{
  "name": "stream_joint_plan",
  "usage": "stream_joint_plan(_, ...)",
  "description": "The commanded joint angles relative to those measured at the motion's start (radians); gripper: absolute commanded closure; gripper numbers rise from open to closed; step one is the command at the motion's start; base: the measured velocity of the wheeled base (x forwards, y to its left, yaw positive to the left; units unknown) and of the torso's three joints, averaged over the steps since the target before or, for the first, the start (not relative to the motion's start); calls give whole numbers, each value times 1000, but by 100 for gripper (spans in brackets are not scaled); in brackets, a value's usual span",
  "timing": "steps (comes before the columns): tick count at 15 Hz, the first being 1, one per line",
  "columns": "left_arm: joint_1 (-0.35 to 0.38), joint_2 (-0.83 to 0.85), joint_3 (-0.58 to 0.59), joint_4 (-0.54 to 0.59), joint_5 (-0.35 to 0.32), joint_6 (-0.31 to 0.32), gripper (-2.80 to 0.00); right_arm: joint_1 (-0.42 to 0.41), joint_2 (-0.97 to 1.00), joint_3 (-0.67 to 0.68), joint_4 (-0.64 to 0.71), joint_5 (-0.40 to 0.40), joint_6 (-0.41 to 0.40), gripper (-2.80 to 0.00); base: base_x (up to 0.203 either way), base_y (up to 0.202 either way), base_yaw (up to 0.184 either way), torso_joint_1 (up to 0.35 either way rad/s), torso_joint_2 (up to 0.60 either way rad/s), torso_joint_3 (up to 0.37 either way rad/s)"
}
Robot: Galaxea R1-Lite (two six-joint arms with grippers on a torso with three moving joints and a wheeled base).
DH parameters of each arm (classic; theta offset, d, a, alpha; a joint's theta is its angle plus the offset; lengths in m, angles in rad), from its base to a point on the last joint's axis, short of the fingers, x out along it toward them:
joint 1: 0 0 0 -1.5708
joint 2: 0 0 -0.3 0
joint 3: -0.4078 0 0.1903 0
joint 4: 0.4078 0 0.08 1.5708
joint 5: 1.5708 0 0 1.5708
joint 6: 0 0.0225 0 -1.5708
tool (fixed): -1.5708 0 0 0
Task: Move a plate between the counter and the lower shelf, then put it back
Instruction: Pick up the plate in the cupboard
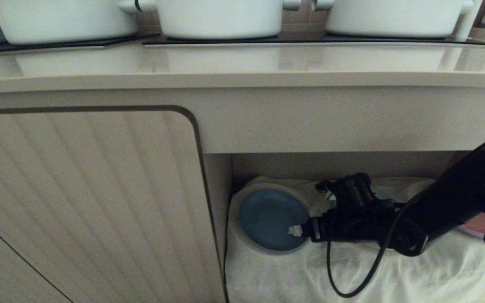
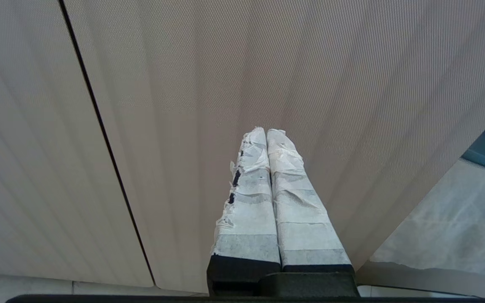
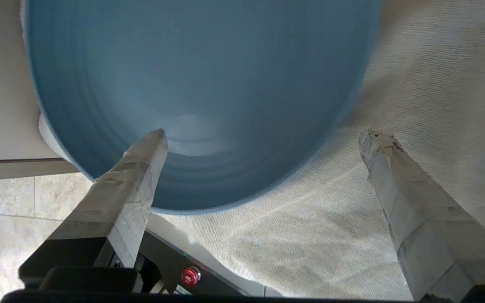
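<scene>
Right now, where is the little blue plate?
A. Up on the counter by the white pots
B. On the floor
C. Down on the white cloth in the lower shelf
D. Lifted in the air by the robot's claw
C, the plate lies flat on the white cloth in the lower shelf, and the right gripper stands open beside it, not holding it.

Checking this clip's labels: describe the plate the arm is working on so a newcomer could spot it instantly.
Under the counter, right of the ribbed cabinet door, is the lower shelf, lined with a white cloth. The plate lies at its left end, by the open right gripper. It alone is blue; the pink plate lies far right.
</scene>
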Motion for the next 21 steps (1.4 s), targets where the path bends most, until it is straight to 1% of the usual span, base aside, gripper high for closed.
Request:
stream_joint_plan(1,0,0,-1,0,1,-1,0,15,16,-10,-5,-2,1,-280,0,0,0,0,0,0)
stream_joint_plan(6,0,0,0,0,1,-1,0,32,31,-12,-8,-15,3,-280,0,0,0,0,0,0)
stream_joint_plan(10,0,0,0,0,1,-1,0,33,40,-10,-56,-18,37,-280,0,0,0,0,0,0)
stream_joint_plan(14,0,0,0,0,1,-1,0,32,55,-12,-59,-60,44,-280,0,0,0,0,0,0)
stream_joint_plan(21,0,0,0,0,1,-1,0,27,60,-33,-64,-63,44,-280,0,0,0,0,0,0)
